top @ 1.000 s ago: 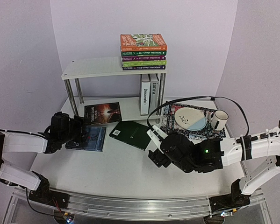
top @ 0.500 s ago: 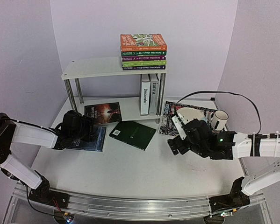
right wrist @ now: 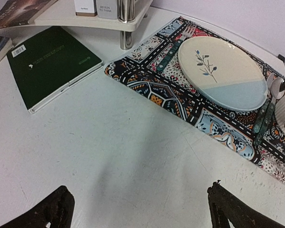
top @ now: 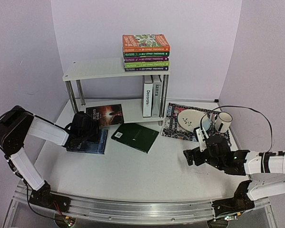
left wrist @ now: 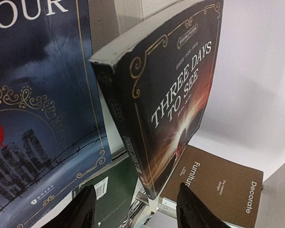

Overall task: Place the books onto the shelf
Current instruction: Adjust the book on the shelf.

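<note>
Left wrist view: the left gripper (left wrist: pixel 138 211) stands partly open, its black fingers (left wrist: pixel 85 211) straddling the lower corner of the tilted dark "Three Days to See" paperback (left wrist: pixel 175 95), with a blue-covered paperback (left wrist: pixel 37 118) just beside it. Over on the right, the right gripper (right wrist: pixel 142 213) hangs wide open above the white bench (right wrist: pixel 132 156), and a dark green book (right wrist: pixel 47 66) lies flat near the white chrome-legged shelf (right wrist: pixel 61 18).

Pale lilac walls (top: pixel 204 38) enclose scene on three sides, plain, evenly lit. White tabletop (top: pixel 128 175) fills foreground, soft shadows. Aluminium rail (top: pixel 132 210) runs along near edge of table.
</note>
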`<state>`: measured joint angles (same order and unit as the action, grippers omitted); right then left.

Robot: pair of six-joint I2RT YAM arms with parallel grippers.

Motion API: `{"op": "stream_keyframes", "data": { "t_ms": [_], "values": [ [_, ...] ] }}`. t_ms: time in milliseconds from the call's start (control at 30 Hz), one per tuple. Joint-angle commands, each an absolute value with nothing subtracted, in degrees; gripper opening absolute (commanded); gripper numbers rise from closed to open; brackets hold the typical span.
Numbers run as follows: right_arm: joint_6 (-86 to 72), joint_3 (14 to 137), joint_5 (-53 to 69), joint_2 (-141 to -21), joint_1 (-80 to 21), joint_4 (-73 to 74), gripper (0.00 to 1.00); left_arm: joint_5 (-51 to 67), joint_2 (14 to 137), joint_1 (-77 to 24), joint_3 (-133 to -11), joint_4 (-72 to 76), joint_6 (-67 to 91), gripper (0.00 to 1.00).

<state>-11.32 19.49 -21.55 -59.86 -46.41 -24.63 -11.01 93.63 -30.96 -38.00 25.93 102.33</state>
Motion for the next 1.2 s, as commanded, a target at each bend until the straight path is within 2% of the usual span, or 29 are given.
{"op": "stream_keyframes", "data": {
  "t_ms": [0,133,267,733,867,1167],
  "values": [
    [-12.7,15.7,-20.0,-58.7,-46.4,-32.7,0.98,-14.6,96.1,-31.2,-41.8,29.5,103.2,0.57],
    [-12.7,14.4,-17.9,-58.8,-46.4,-35.3,0.98,-17.7,97.1,-31.1,-41.8,29.9,102.2,0.53],
    [-12.7,14.5,-17.5,-59.8,-46.4,-35.9,0.98,-18.5,98.3,-31.0,-42.2,30.1,102.4,0.36],
    [-12.2,15.4,-17.3,-62.1,-46.4,-35.9,0.97,-17.1,102.7,-29.8,-46.3,30.3,102.0,0.22],
    [-12.2,15.6,-17.3,-62.5,-46.4,-35.9,0.97,-16.2,103.6,-29.2,-47.5,30.3,101.6,0.07],
    [-12.3,16.2,-16.9,-64.0,-46.4,-35.8,0.97,-17.7,103.1,-28.5,-48.2,30.2,101.1,0.02]
  ]
}}
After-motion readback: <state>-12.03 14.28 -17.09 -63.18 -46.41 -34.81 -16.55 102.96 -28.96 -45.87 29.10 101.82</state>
